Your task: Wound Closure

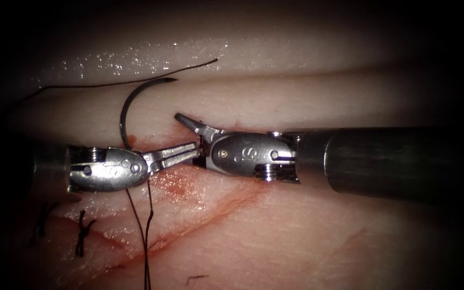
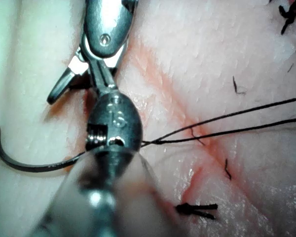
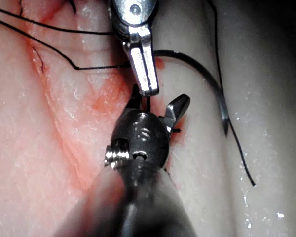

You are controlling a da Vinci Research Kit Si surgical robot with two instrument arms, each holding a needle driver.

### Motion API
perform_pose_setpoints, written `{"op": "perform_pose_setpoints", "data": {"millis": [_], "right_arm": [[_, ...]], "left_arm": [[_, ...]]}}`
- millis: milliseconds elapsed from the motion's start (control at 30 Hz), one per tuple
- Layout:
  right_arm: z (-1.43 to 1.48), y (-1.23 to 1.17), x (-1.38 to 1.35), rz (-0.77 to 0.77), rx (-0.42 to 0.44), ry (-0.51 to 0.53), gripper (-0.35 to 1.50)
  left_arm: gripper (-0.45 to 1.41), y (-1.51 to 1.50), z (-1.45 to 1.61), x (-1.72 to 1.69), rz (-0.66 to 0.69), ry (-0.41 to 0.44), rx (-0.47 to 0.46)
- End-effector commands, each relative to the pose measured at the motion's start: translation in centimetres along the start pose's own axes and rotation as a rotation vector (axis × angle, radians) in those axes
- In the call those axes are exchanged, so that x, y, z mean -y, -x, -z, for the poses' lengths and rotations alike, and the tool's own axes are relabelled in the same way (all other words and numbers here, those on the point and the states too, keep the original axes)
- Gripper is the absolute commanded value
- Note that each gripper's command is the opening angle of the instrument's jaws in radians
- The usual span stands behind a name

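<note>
The curved needle [image 1: 124, 110] stands free of both tools on the far side of the cut [image 1: 210, 212]. Its lower end goes down to the tissue [image 1: 307, 236] at a red spot behind my left tool; its upper end lies on the pale far tissue. I also see the needle [image 2: 19, 167] [image 3: 214, 94] in both wrist views. My left tool [image 1: 181, 152] [image 3: 145, 74] has its jaws shut, tip against the right tool. A short dark strand shows at that tip; whether it is held I cannot tell. My right tool [image 1: 191, 137] [image 2: 84, 84] is open around that tip, holding nothing.
Black thread [image 1: 108, 84] trails across the pale far tissue. Two strands [image 1: 147, 236] [image 2: 237, 131] run from under the left tool toward the near edge. Tied stitches [image 1: 84, 239] close the cut at the left. Red fluid [image 1: 175, 185] stains the tissue below the jaws.
</note>
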Motion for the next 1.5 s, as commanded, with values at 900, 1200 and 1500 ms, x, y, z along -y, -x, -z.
{"op": "perform_pose_setpoints", "data": {"millis": [900, 1200, 1500], "right_arm": [[0.0, 0.02, 0.2, 0.04, -0.058, -0.05, 1.25], [0.7, 0.03, 0.23, 0.032, -0.024, 0.007, 1.38], [0.82, 0.0, 0.19, 0.023, -0.015, 0.026, 1.35]], "left_arm": [[-0.45, -0.02, 0.07, -0.17, -0.007, 0.031, -0.001], [-0.45, -0.01, 0.9, -0.47, 0.011, -0.006, 0.045], [-0.45, 0.65, 1.49, -0.6, 0.164, 0.008, 0.216]]}}
